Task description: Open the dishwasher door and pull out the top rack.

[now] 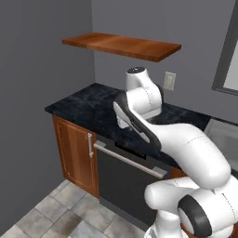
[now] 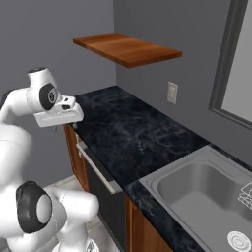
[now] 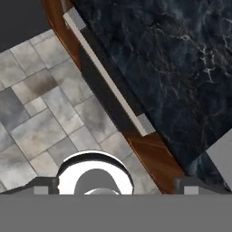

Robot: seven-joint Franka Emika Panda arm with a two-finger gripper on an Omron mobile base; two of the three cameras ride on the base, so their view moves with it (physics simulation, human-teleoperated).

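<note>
Risk lies in our descent: the dishwasher door sits shut below the dark worktop, our pincer hovers above its silver handle, spread wide, and a misjudged drop strikes the worktop edge instead.

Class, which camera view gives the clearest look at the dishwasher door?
The left base view: the dishwasher door faces it, closed, showing its dark front panel and silver bar handle. The right base view catches its front only at a slant beneath the counter. The hand view looks steeply down at the handle and top edge.
</note>
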